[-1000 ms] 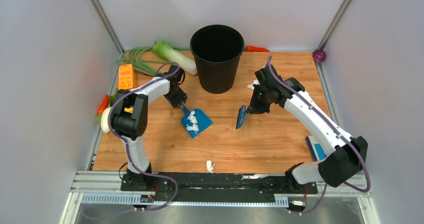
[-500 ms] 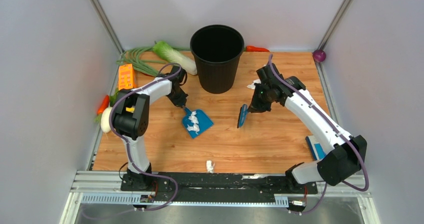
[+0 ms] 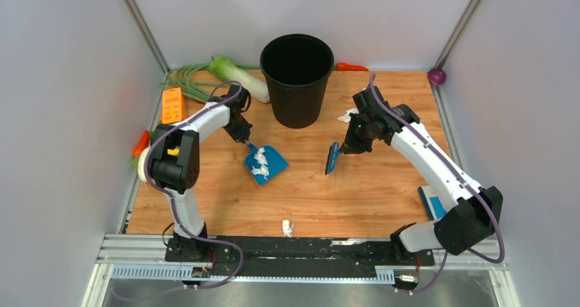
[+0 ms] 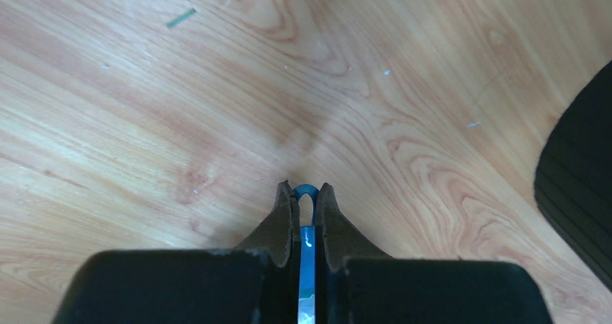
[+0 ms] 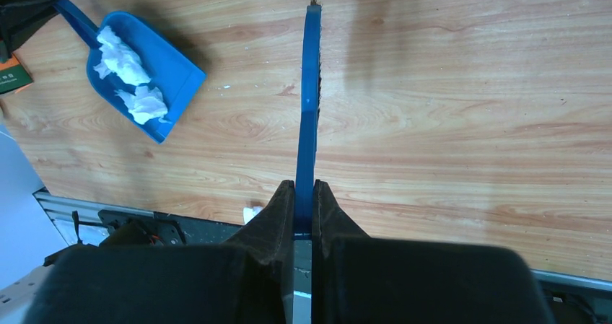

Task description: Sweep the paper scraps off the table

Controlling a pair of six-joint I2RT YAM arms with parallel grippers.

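A blue dustpan (image 3: pixel 273 162) lies on the table (image 3: pixel 356 197) left of centre and holds two paper scraps (image 3: pixel 259 162). My left gripper (image 3: pixel 243 141) is shut on its handle; the left wrist view shows the blue handle (image 4: pixel 307 255) pinched between the fingers of the left gripper (image 4: pixel 306 192). My right gripper (image 3: pixel 344 148) is shut on a blue brush (image 3: pixel 332 158) hanging edge-down over the wood. The right wrist view shows the brush (image 5: pixel 310 100) in the right gripper (image 5: pixel 304 188), the dustpan (image 5: pixel 179 70) with its scraps (image 5: pixel 119 57). One scrap (image 3: pixel 288 227) lies by the front rail, another (image 3: pixel 344 117) behind the right wrist.
A tall black bin (image 3: pixel 297 78) stands at the back centre. Cabbage (image 3: pixel 239 76), green onions (image 3: pixel 186 83), an orange box (image 3: pixel 173 104) and a carrot (image 3: pixel 141 143) line the back-left edge. A red chili (image 3: pixel 351 66), a purple ball (image 3: pixel 436 76) and a blue-white object (image 3: pixel 429 201) sit on the right.
My left gripper has shut on the dustpan handle, and the dustpan has shifted slightly left and back with it. The right arm and brush have barely moved.
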